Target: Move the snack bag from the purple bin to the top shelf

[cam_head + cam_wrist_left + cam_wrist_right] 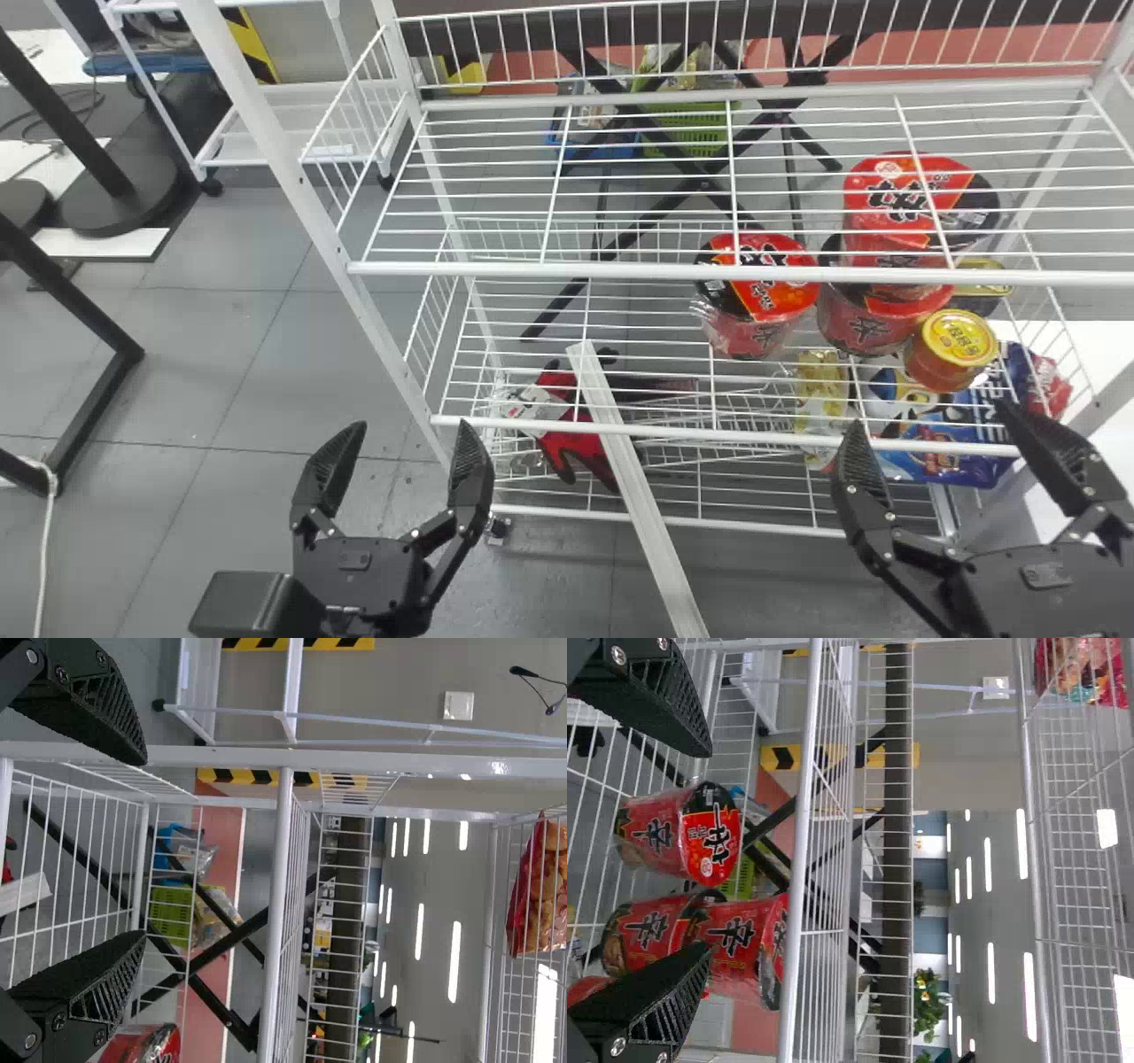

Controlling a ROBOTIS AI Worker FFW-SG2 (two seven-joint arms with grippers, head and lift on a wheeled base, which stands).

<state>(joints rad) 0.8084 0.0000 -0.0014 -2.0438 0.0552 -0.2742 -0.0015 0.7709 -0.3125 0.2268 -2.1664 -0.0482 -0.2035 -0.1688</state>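
Your left end effector (412, 427) and right end effector (928, 415) are both spread, empty. Snack bag (534, 895) is up on the top shelf (486, 974). Placing looks done; next, back off clear of the wires.

Head: high, forward and down over the rack (620, 270)
Wrists: nearer, forward, turned sideways
Shared: red tubs (762, 306)

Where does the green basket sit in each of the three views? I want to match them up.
Head view: green basket, upper middle, behind the rack.
Left wrist view: behind the rack's wires, beside the blue basket.
Right wrist view: a sliver just past a noodle cup.
Shared landmark: black crossed bars.
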